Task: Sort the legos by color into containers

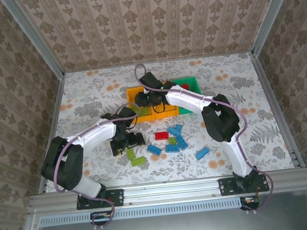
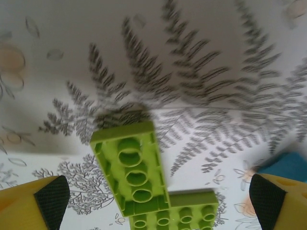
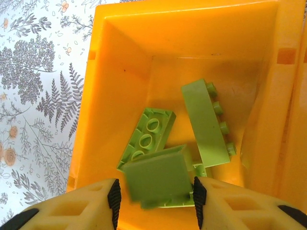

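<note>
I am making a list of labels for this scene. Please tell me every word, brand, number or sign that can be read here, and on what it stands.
None can be read.
The orange bin and the green bin carry no label.
The lime green bricks show no legible mark on their studs or undersides.
The tablecloth bears only plant patterns.

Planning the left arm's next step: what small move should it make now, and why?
Probably lower the open left hand straight down over the upturned lime brick. That brick lies between its fingers, hollow side up, touching a second lime brick, and is not yet gripped.
</note>
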